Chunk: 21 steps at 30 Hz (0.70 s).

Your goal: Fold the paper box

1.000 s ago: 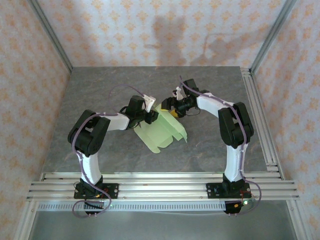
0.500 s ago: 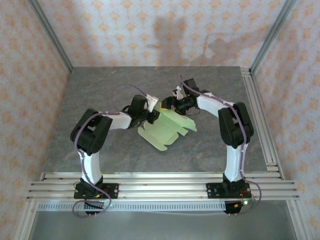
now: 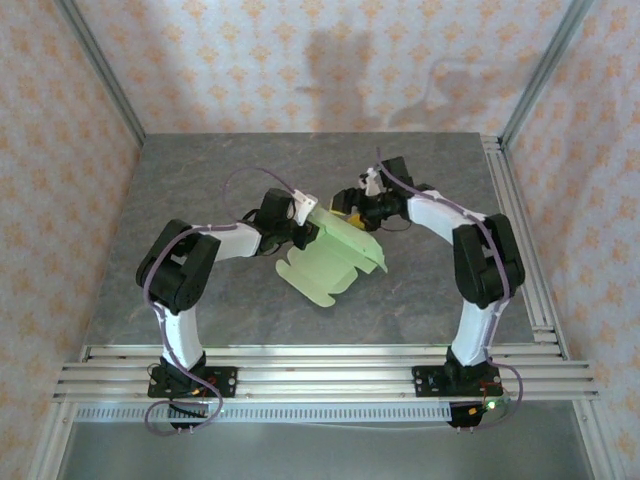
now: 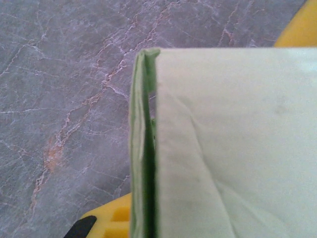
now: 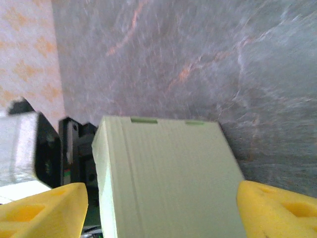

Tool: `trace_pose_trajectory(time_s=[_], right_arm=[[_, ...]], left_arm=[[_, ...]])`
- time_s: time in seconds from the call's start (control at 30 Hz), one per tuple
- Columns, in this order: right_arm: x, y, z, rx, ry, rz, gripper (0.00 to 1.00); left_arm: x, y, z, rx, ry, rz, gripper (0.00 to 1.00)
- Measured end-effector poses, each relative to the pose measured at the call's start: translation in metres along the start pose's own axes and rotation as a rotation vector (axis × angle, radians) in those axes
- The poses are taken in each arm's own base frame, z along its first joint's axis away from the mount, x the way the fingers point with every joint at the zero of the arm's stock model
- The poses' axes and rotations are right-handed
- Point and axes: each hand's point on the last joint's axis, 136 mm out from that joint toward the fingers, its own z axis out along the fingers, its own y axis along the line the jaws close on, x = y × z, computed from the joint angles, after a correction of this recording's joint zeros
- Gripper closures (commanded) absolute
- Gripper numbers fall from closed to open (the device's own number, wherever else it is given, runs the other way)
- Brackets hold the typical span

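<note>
Jutting from pinching left hand [image 3: 307, 227], paper box [image 3: 335, 264] inside spread right hand [image 3: 349, 213].

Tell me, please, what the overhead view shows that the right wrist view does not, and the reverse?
Overhead: the left arm and right arm whole, the left hand shut on the paper box's far end, its rounded tabs spread toward the near edge. Right wrist: the right hand's yellow fingers standing wide on either side of a box panel, two small slots along the panel's upper edge. Shared: the pale green box and the grey marble table.
</note>
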Motion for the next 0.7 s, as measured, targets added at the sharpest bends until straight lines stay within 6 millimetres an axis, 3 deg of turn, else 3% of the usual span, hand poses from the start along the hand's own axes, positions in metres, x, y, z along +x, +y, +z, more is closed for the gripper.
trace_pose_trajectory(time_s=[0.1,0.23,0.37,0.6,0.7], right_arm=[[-0.018,-0.002,-0.021,0.01,-0.071,0.004,0.25],[-0.026,-0.017,-0.029,0.061,-0.1,0.003,0.37],[-0.016,-0.022,-0.018,0.073,-0.039,-0.015,0.48],[0.018,-0.001,0.008,-0.002,0.096,-0.09,0.51],[0.019,0.001,0.009,-0.017,0.103,-0.097,0.52]], left_arm=[[-0.007,-0.006,-0.006,0.022,-0.013,0.013,1.0],[-0.013,-0.014,-0.012,0.056,-0.028,0.021,1.0],[-0.022,-0.021,-0.018,0.082,-0.051,0.013,1.0],[-0.036,-0.026,-0.026,0.096,-0.094,-0.026,0.93],[-0.036,-0.025,-0.026,0.095,-0.094,-0.052,0.88]])
